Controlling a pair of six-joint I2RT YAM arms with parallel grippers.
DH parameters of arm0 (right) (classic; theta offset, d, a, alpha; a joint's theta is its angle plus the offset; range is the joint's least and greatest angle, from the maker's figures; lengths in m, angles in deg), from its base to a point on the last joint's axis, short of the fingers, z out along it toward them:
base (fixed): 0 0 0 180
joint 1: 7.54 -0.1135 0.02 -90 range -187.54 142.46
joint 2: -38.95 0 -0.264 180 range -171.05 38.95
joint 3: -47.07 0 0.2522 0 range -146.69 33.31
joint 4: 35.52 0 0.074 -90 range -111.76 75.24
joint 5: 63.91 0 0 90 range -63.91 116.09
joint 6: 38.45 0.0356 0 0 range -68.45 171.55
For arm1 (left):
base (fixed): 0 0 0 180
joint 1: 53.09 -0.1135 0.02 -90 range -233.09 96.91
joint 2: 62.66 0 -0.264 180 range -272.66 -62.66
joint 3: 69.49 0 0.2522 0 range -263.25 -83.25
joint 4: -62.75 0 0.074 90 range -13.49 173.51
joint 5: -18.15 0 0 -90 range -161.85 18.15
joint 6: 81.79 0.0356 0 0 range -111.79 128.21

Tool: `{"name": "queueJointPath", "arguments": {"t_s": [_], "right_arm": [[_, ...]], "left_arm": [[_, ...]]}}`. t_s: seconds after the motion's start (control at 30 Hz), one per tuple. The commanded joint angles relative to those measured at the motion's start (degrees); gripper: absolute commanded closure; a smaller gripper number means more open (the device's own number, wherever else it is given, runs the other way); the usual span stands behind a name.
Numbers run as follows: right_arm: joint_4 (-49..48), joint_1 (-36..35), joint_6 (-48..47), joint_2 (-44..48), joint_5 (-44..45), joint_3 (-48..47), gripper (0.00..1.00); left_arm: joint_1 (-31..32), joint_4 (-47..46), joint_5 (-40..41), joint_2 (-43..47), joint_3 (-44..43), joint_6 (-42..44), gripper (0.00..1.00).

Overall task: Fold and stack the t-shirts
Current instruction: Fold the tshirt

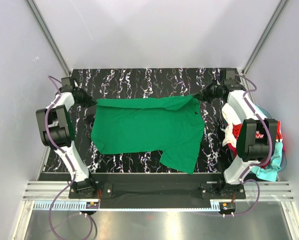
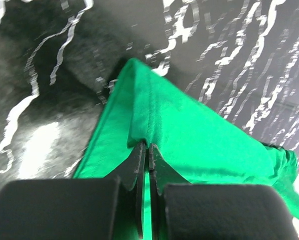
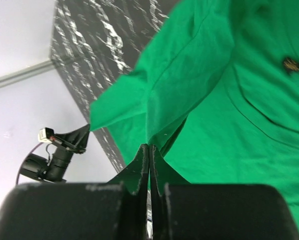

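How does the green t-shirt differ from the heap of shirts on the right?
The green t-shirt lies spread out; the heap is crumpled. The green t-shirt is one colour; the heap mixes red, white and turquoise. The left gripper and right gripper pinch the green t-shirt; neither holds the heap. Both are cloth, neither neatly folded.

The green t-shirt (image 1: 144, 127) is plain bright green with one tiny dark mark (image 3: 289, 64), the table (image 1: 139, 80) is black with white squiggly streaks, the other shirts are a red t-shirt (image 1: 280, 137), a white t-shirt (image 1: 231, 131) and a turquoise t-shirt (image 1: 267, 173), and the arms (image 1: 64, 107) are white and black with purple cables (image 1: 50, 137).
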Motion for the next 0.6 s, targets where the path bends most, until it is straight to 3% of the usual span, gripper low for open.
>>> {"name": "queueJointPath", "arguments": {"t_s": [0.0,0.57], "right_arm": [[0.64,0.20,-2.10,4.03,0.27,3.12,1.00],[1.34,0.38,-4.04,6.06,2.82,10.95,1.00]], "left_arm": [[-0.83,2.52,1.04,1.99,0.97,2.61,1.00],[-0.83,2.26,0.42,1.02,6.60,3.59,1.00]]}}
